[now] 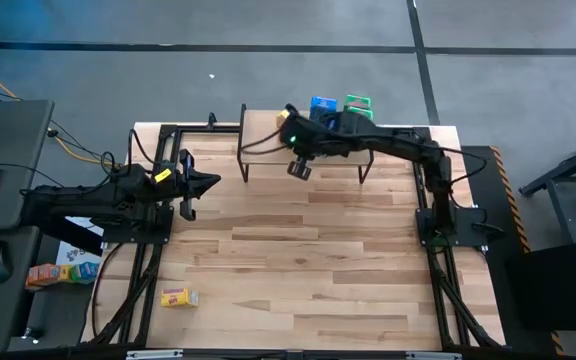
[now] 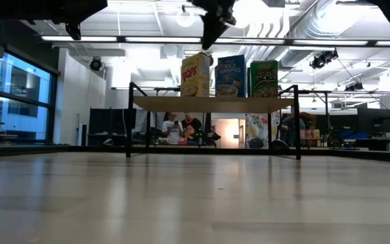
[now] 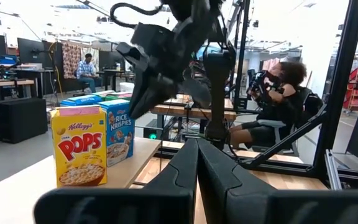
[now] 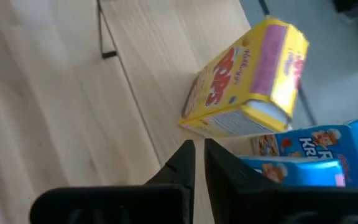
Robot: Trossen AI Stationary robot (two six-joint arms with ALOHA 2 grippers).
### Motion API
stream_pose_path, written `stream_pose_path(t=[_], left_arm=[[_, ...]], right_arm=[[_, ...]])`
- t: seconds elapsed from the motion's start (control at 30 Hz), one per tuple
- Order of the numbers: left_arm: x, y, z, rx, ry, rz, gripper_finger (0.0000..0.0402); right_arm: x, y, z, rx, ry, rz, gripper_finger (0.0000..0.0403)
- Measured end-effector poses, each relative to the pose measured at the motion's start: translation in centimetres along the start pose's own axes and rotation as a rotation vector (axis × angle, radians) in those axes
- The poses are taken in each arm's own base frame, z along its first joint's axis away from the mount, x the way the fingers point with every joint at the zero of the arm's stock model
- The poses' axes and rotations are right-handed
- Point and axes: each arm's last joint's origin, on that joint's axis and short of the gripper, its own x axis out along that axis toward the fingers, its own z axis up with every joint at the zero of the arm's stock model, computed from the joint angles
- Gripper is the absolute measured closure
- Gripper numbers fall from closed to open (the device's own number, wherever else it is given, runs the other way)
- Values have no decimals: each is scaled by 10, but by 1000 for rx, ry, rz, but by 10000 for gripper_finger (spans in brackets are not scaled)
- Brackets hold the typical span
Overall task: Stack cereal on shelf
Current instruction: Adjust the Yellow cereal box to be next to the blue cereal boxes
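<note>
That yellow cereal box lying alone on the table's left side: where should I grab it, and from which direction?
Come straight down from above with the left gripper, the nearer one. The yellow box lies flat on the tabletop, broad face up, so set the jaws across its shorter width, near the middle of its long edges.

Two matte-black jointed arms; left arm (image 1: 118,195) wearing a yellow label, right arm (image 1: 398,145) showing a green indicator light; black cables trailing alongside.
</note>
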Motion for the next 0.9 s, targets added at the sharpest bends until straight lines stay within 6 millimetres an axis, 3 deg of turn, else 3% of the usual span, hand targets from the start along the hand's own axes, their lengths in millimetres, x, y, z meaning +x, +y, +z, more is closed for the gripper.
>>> stream_pose_path(t=[0.5,0.9], left_arm=[[0,0,-3,3,29,1,402],[0,0,-3,-5,32,1,401]], right_arm=[[70,53,-1,-165,154,-196,402],[50,92,-8,-283,132,-221,403]])
